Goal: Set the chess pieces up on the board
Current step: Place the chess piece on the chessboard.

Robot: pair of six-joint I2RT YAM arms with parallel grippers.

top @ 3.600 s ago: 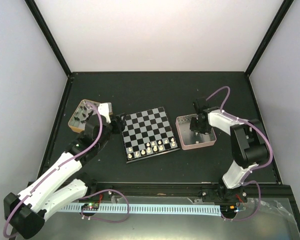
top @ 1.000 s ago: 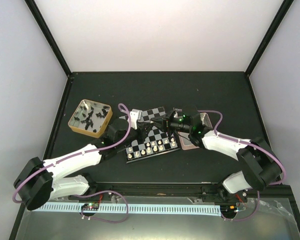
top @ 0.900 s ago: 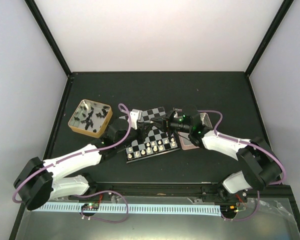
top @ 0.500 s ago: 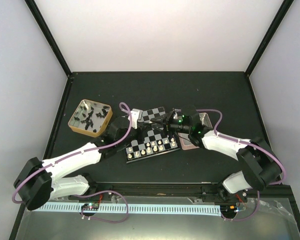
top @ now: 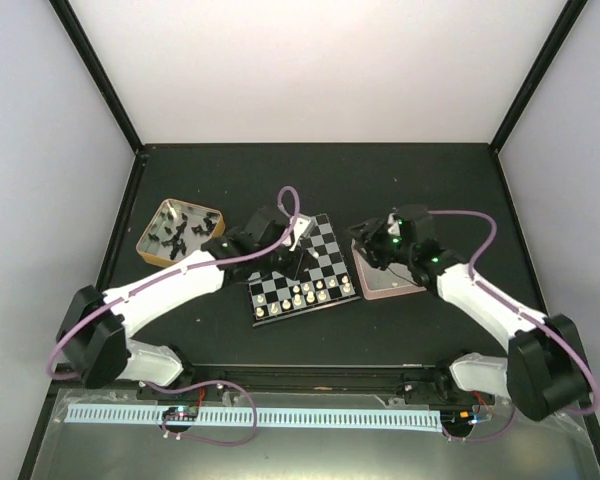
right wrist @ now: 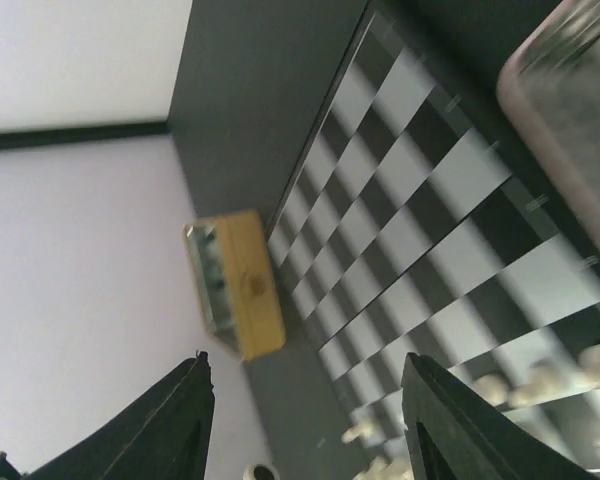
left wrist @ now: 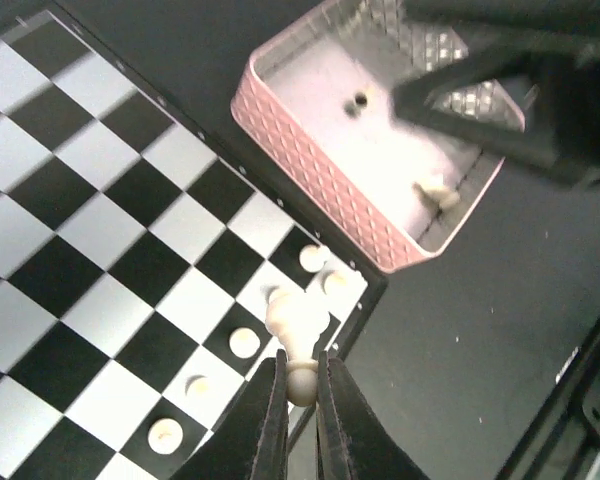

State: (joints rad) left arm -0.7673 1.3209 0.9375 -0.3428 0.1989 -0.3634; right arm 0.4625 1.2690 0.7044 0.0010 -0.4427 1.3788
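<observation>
The board (top: pixel 332 262) lies mid-table with cream chess pieces (top: pixel 302 295) standing along its near rows. My left gripper (top: pixel 296 255) hangs over the board, shut on the round top of a cream piece (left wrist: pixel 298 320). That piece hangs above the middle of the board, toward its right side, back from where other cream pieces (left wrist: pixel 244 342) stand. My right gripper (top: pixel 363 240) stands open and empty at the left edge of the pink tray (top: pixel 390 292). In its own view its fingertips (right wrist: pixel 202 380) are wide apart, with the board (right wrist: pixel 410 240) beyond.
The pink tray (left wrist: pixel 310 170) holds a loose cream piece (left wrist: pixel 435 192). A gold-rimmed tin (top: pixel 160 255) with black pieces (top: pixel 178 232) sits left of the board, and it shows too as the tin (right wrist: pixel 250 285) in the right wrist view.
The grippers were together over the board. The right one has opened and drawn back toward the pink tray. The left one has shut on the cream piece and swung over the board.
</observation>
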